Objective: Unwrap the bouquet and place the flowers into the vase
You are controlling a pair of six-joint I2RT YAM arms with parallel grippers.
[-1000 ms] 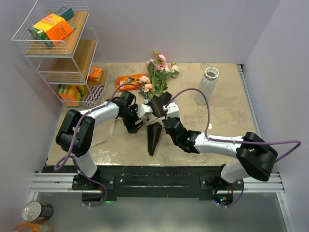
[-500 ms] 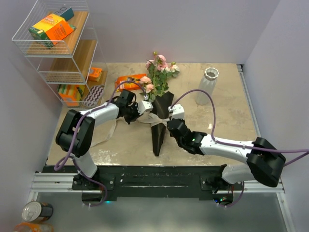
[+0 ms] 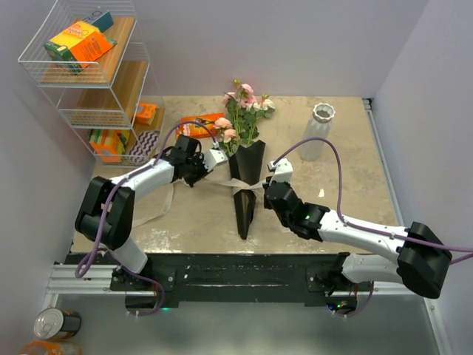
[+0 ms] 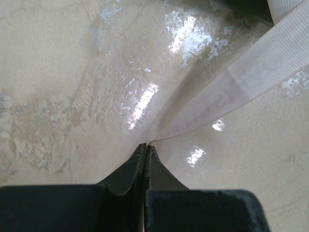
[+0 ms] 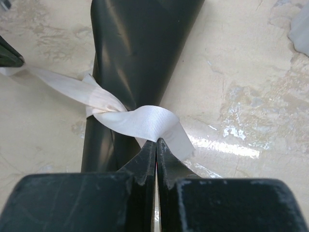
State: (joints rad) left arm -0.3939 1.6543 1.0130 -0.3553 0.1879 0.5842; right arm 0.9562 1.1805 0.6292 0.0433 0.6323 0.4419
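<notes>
Your left gripper (image 4: 146,145) is clamped on a tail of the white ribbon (image 5: 145,121), and the right gripper (image 5: 156,141) pinches its loop at the knot. The bouquet (image 3: 244,174) lies mid-table, near the vase (image 3: 318,129). Ribbon looks soft and slippy, so grip close to the knot.

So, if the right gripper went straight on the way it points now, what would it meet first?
The right gripper is shut on the white ribbon, already at its tips. Straight beyond, it would likely press into the black wrap just behind the knot.
</notes>
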